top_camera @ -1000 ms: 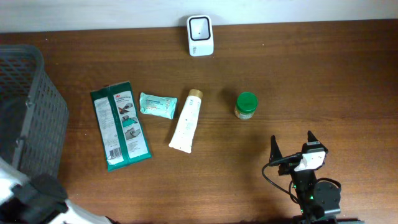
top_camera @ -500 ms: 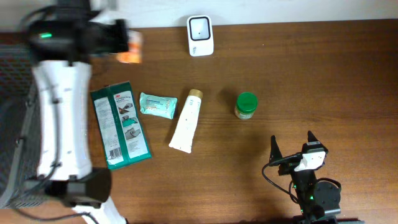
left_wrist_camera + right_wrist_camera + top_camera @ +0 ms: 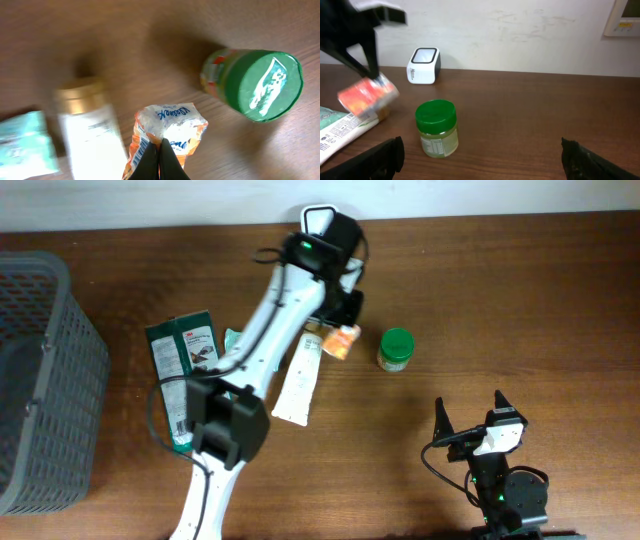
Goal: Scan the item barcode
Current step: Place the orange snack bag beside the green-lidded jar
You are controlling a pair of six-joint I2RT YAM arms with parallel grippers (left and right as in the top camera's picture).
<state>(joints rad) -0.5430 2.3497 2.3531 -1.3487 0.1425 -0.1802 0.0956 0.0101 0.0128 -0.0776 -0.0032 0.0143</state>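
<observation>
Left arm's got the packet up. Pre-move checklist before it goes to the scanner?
1. Left tool shut on orange packet: ok.
2. Packet lifted, apart from tube and jar: ok.
3. Scanner upright, its face unblocked in the right wrist view: ok.
4. Packet oriented for a read at the scanner: cannot tell.
5. Right tool open, parked away from the path: ok.
</observation>
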